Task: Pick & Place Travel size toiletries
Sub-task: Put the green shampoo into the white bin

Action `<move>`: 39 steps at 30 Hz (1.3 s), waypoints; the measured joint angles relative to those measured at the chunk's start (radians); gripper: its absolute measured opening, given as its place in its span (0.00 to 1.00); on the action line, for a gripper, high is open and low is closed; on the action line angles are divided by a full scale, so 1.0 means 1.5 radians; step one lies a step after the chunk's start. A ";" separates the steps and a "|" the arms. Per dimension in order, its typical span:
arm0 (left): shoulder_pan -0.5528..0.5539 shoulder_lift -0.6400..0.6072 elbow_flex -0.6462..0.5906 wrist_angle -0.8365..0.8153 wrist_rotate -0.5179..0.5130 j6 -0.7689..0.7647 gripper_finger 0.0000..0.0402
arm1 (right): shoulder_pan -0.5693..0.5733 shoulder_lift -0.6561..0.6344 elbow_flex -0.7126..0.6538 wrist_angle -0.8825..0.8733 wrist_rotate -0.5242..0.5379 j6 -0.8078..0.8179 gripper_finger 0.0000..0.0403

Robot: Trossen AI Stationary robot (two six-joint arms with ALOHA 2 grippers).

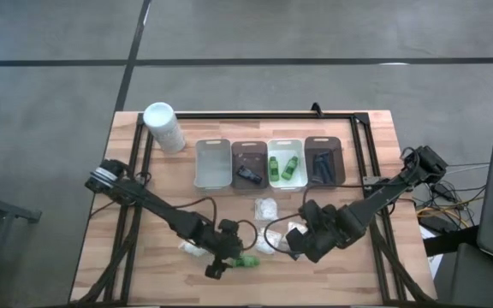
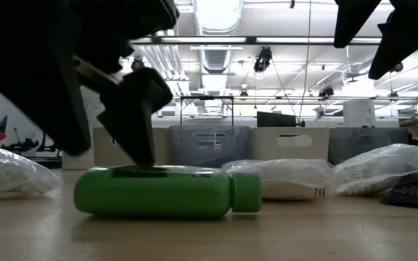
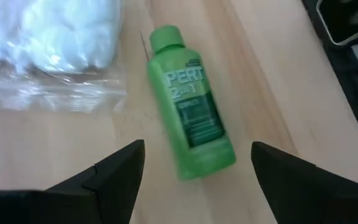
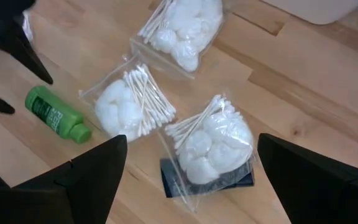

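Worktop [image 1: 144,214] carried four trays in one row at its far middle: a grey tray [image 1: 213,163] with nothing visible inside, a brown tray [image 1: 248,162] with small dark pieces whose count I could not tell, a pale tray [image 1: 287,162] with two green bottles, and a second brown tray [image 1: 323,161] with thin dark sticks, count unclear. White cylindrical container [image 1: 163,127] stood at the far left corner, apart from the trays.

Loose items, near edge of worktop:
- One green bottle [image 3: 190,121] lay on its side; label read PERT 2in1.
- Right wrist view showed three clear packets of white puffs and cotton swabs: one [image 4: 182,30] nearest the trays, one [image 4: 132,102] in the middle, one [image 4: 217,146] resting on a flat dark piece [image 4: 173,177].
- A further packet [image 3: 48,46] lay just beside the bottle's cap end in the left wrist view; whether it was a fourth or one of the three, I could not tell.

Left pincer [image 3: 194,165] was open, hovering directly over the bottle with one finger on each side of its base, not touching it in the wrist view. In the low view a dark finger [image 2: 133,112] came down to the bottle's upper side; contact could not be confirmed.

Right pincer [image 4: 191,171] was open and empty, held above the packets near the middle of the worktop.
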 joint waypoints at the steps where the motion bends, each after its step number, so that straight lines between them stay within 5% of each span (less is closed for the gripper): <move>1: -0.003 0.010 0.004 0.003 -0.005 -0.014 0.74 | 0.000 0.000 0.000 0.000 0.001 -0.001 0.88; 14: -0.023 0.111 0.063 0.012 -0.143 -0.124 0.72 | 0.015 0.000 0.002 -0.001 0.019 -0.021 0.90; 27: -0.018 0.041 0.062 -0.023 -0.125 -0.112 0.31 | 0.098 -0.026 0.021 -0.001 0.118 0.084 0.80; 35: -0.013 -0.085 0.063 0.010 -0.360 -0.079 0.32 | 0.094 -0.080 0.020 0.062 0.186 0.122 0.76; 39: 0.011 -0.119 0.062 0.064 -0.391 -0.009 0.32 | 0.057 -0.101 0.020 0.120 0.191 0.053 0.74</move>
